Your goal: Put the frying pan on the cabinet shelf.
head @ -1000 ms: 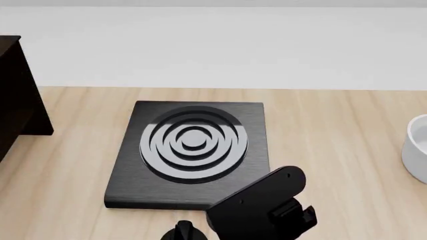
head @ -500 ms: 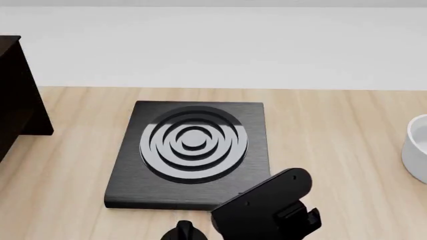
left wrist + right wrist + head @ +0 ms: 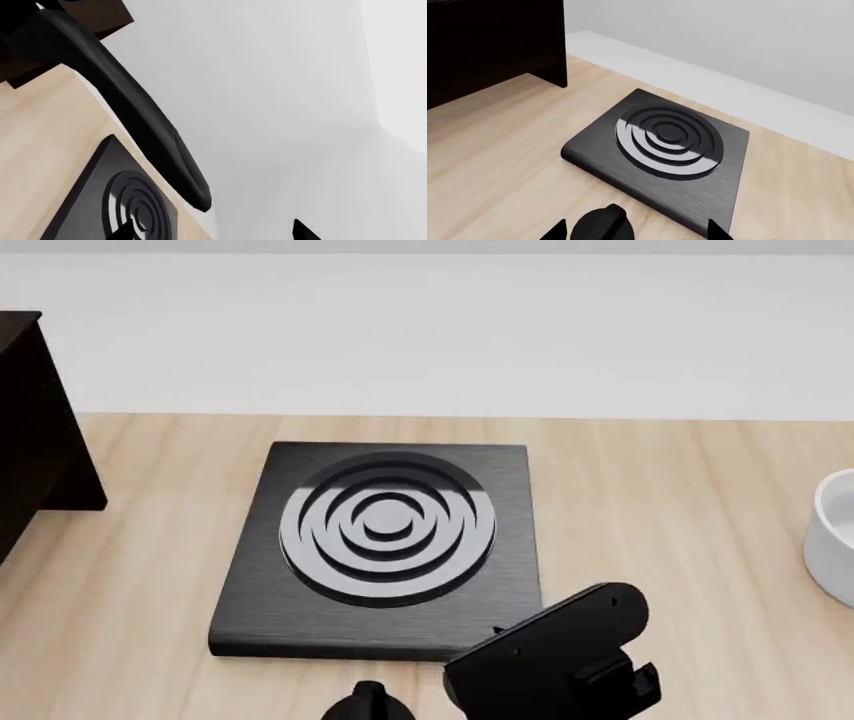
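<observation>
The small glossy black frying pan shows only by its long black handle [image 3: 133,110], which runs slantwise close before the left wrist camera. Its round body is cut off at the frame edge. One small black tip, probably a left fingertip [image 3: 301,233], shows apart from the handle's rounded end. I cannot tell whether the left fingers are closed on the pan or standing apart. Beyond the handle lie a corner of the very dark brown wooden cabinet [image 3: 100,15] and part of the square black hob plate with grey concentric rings [image 3: 127,210].

The right gripper [image 3: 635,234] stands wide, holding nothing, its two dark fingertips [image 3: 554,232] well apart. Between them, nearer the one finger, sits a small black rounded knob [image 3: 602,222] on the pale wooden tabletop [image 3: 494,165]. Ahead of these fingers lies the hob plate, and farther off, to their left, the cabinet's dark panels. I cannot pick out a shelf board.

From the head, a white round bowl [image 3: 834,530] stands well off to the right of the right arm [image 3: 554,655].
</observation>
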